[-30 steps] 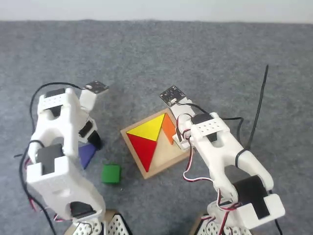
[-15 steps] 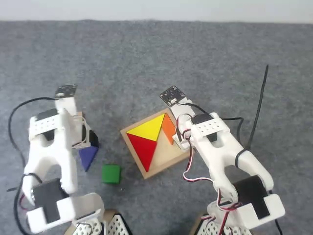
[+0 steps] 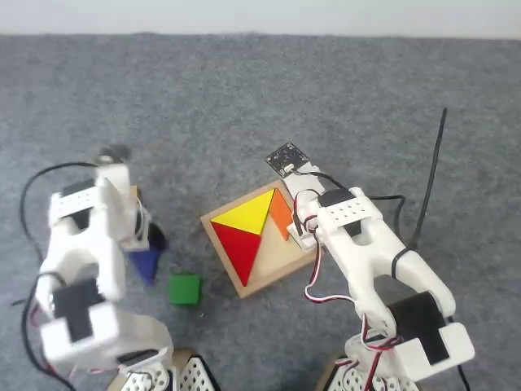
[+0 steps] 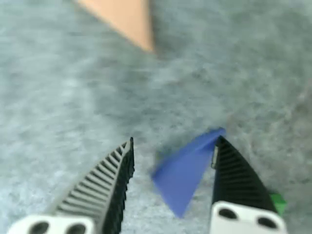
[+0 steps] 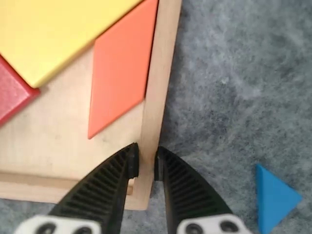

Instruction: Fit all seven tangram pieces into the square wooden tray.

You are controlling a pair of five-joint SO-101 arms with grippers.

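The square wooden tray (image 3: 281,257) lies mid-table and holds a yellow triangle (image 3: 242,215), a red triangle (image 3: 238,247) and an orange parallelogram (image 3: 281,213). My right gripper (image 5: 145,156) is shut on the tray's rim (image 5: 163,58) near a corner, beside the orange parallelogram (image 5: 122,73). My left gripper (image 4: 174,144) stands open low over the carpet. A dark blue triangle (image 4: 187,168) lies between its fingers, close against one of them. That blue triangle (image 3: 146,262) sits left of the tray, with a green square (image 3: 185,289) just beside it.
A tan triangle (image 4: 124,19) lies on the carpet beyond the left gripper. A light blue triangle (image 5: 273,197) rests on the carpet outside the tray, near the right gripper. Grey carpet covers the whole table, with open room at the back.
The left gripper has turned almost on the spot and is still over the dark blue triangle. The right arm and the tray have not moved.
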